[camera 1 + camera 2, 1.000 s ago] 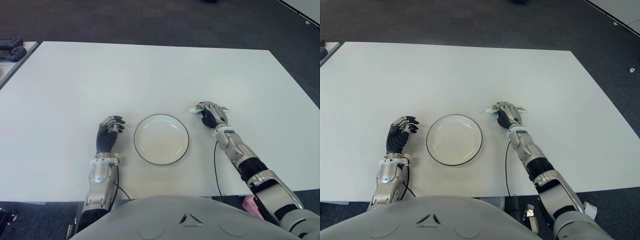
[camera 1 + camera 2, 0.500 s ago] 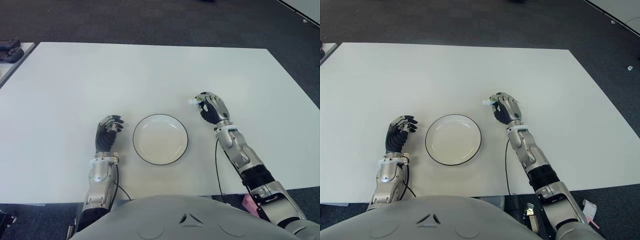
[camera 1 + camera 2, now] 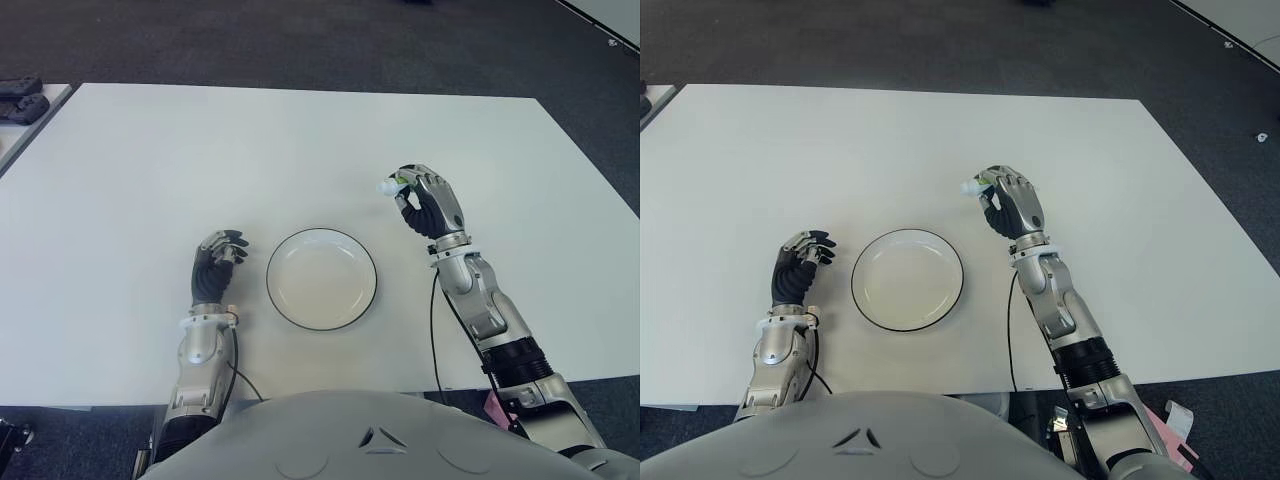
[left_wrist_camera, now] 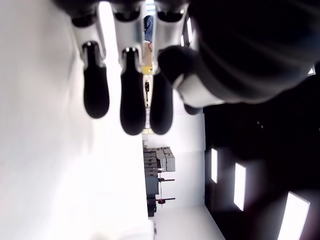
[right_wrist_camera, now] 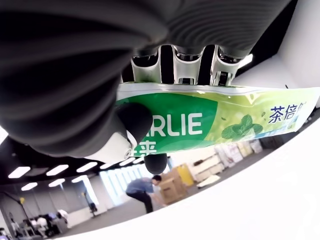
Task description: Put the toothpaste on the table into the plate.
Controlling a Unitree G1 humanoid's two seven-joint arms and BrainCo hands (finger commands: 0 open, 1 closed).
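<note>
My right hand (image 3: 425, 200) is lifted above the table to the right of the plate and is shut on the toothpaste tube (image 5: 215, 125). The tube is green and white; its white cap (image 3: 384, 186) pokes out on the plate side of my fist. The white plate (image 3: 321, 278) with a dark rim sits on the table in front of me with nothing in it. My left hand (image 3: 214, 265) shows to the left of the plate, fingers curled and holding nothing.
The white table (image 3: 250, 150) stretches wide behind the plate. Dark objects (image 3: 22, 100) lie on a second surface at the far left. A person (image 5: 142, 192) bends over boxes far off in the right wrist view.
My right hand has risen from the table with the toothpaste in it, moving up and slightly away from me. The left hand has stayed where it was.
</note>
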